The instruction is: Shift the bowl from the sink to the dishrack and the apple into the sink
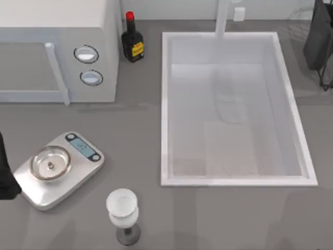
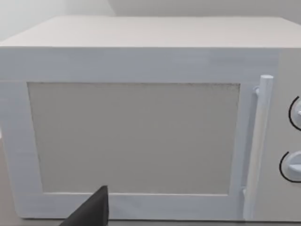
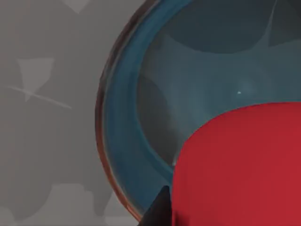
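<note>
The white sink (image 1: 165, 104) takes up the right half of the top view, and its basin floor is bare. In the right wrist view the glossy blue bowl (image 3: 127, 117) with its reddish-brown rim rests on a grey surface. The red apple (image 3: 240, 165) hangs close in front of the bowl. One dark finger (image 3: 159, 209) of my right gripper presses its side, so the gripper is shut on the apple. My right arm (image 1: 320, 36) is out of the top view. My left arm (image 1: 5, 177) is parked at the left edge. The dishrack is partly in view at the far right back corner.
A white microwave (image 1: 57, 47) stands at the back left, and the left wrist view faces its door (image 2: 134, 136). A dark bottle with a red cap (image 1: 132, 41) stands beside it. A steel scale (image 1: 57, 166) and a wine glass (image 1: 124, 208) stand at the front left.
</note>
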Robot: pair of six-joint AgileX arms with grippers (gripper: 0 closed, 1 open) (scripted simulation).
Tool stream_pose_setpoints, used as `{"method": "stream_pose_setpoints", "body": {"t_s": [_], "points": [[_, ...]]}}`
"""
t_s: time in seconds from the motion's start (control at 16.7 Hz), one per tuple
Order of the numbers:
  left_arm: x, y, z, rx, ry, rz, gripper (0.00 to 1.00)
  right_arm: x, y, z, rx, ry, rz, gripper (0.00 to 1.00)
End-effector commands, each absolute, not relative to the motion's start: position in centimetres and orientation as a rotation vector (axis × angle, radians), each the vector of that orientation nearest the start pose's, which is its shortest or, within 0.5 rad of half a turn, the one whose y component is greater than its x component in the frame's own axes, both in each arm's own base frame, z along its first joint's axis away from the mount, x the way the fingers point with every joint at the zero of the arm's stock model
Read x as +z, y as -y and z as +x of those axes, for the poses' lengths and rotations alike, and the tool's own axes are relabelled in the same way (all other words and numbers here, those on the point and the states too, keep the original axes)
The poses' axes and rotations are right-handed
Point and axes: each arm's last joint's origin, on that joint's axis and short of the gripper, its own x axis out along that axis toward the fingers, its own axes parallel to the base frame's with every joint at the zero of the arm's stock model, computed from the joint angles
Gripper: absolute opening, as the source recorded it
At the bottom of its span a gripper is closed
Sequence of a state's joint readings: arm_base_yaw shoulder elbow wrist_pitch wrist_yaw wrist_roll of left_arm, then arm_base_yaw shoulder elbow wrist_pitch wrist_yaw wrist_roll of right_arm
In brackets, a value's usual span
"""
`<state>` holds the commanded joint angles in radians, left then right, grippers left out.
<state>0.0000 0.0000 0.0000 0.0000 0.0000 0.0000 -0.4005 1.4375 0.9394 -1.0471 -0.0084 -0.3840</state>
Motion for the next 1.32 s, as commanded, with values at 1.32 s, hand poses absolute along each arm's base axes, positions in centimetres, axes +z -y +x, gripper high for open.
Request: {"method": "stream_pose_setpoints", "body": {"t_s": [1.32], "points": [[16.0, 0.1, 10.6, 0.0, 0.0, 0.0, 1.0, 19.4, -0.7, 31.2, -0.12, -0.901, -0.366, 0.0]]}}
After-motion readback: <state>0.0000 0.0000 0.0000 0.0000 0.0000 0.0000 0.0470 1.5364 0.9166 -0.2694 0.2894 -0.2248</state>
